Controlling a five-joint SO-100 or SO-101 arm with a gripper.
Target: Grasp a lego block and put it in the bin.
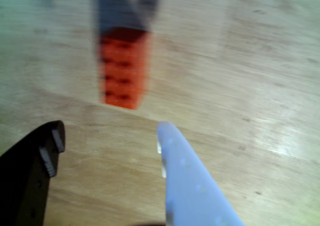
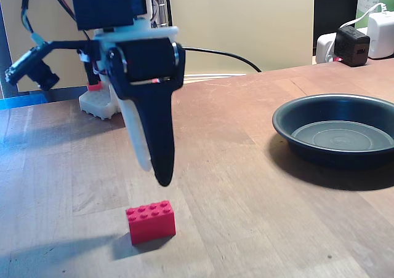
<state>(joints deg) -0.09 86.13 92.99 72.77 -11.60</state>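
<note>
Fixed view, left to right: gripper (image 2: 157, 170) hangs above the table (image 2: 246, 167), fingertips apart from the lego block (image 2: 151, 221) lying studs-up below them. Bin (image 2: 335, 130) sits well right, its right rim cut off. Wrist view: blurred; fingers spread, holding nothing, block (image 1: 124, 68) on the table beyond the tips.

lego block (image 2: 151, 221) on table (image 2: 246, 167), bin (image 2: 337, 132) right, behind
</note>
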